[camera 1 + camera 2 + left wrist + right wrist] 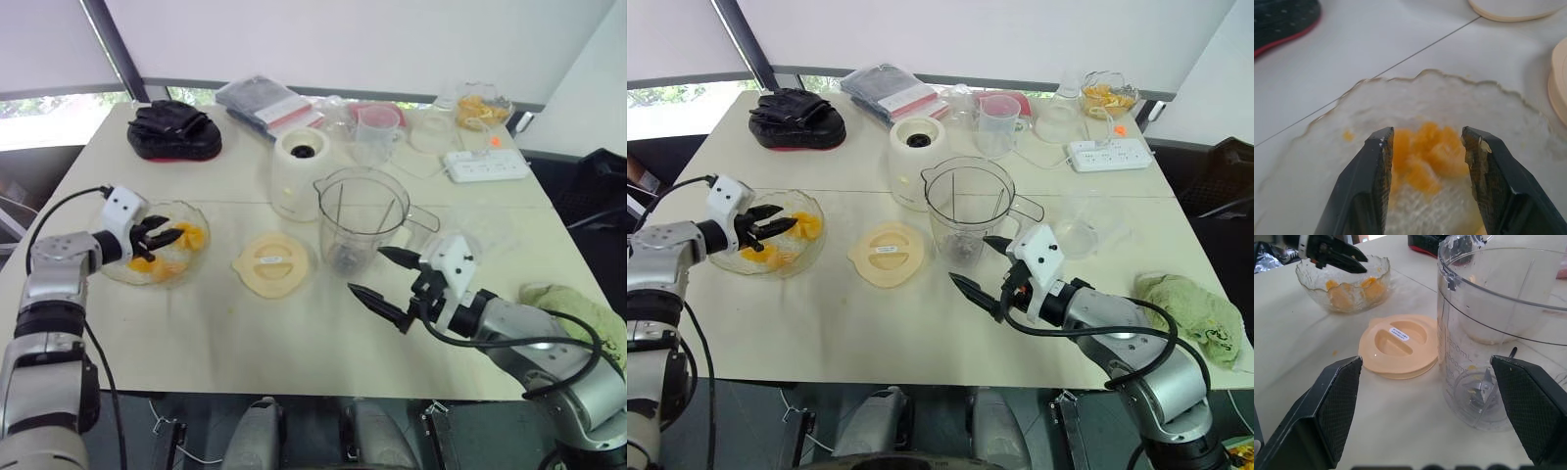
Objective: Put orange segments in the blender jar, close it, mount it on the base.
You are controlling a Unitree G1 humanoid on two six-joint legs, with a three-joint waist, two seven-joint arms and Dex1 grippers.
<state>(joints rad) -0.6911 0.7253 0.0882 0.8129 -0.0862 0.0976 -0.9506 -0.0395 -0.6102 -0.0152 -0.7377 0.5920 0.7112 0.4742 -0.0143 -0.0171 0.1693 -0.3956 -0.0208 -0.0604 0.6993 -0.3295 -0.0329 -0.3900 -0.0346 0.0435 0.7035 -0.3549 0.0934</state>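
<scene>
Glass bowl (1493, 110), scalloped rim, holds pulpy orange segments (1425, 152).

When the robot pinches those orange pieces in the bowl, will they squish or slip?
Probably both. The orange segments look soft and juicy, so a hard pinch from the left gripper could squash them. Piled in the smooth glass bowl, one may slide away.
</scene>
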